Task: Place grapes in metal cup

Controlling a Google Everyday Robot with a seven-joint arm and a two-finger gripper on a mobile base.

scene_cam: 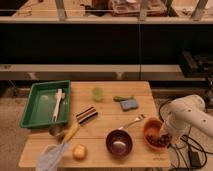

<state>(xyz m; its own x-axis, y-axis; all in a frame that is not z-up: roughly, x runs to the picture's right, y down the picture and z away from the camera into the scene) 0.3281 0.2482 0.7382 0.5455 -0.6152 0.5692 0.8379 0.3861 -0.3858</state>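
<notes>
The grapes (159,141), a dark red-purple bunch, lie in an orange bowl (149,129) at the table's right front. My gripper (164,135) is at the end of the white arm (189,117) and reaches in from the right, right over the grapes at the bowl's right rim. The metal cup (56,131), small and dull grey, stands at the left front, just below the green tray (35,111), far from the gripper.
A dark maroon bowl (119,142) and a fork (131,122) sit left of the orange bowl. A pale green cup (97,93), blue sponge (128,104), striped object (86,115), yellow-handled brush (70,134), yellowish fruit (79,151) and cloth (50,157) are on the table.
</notes>
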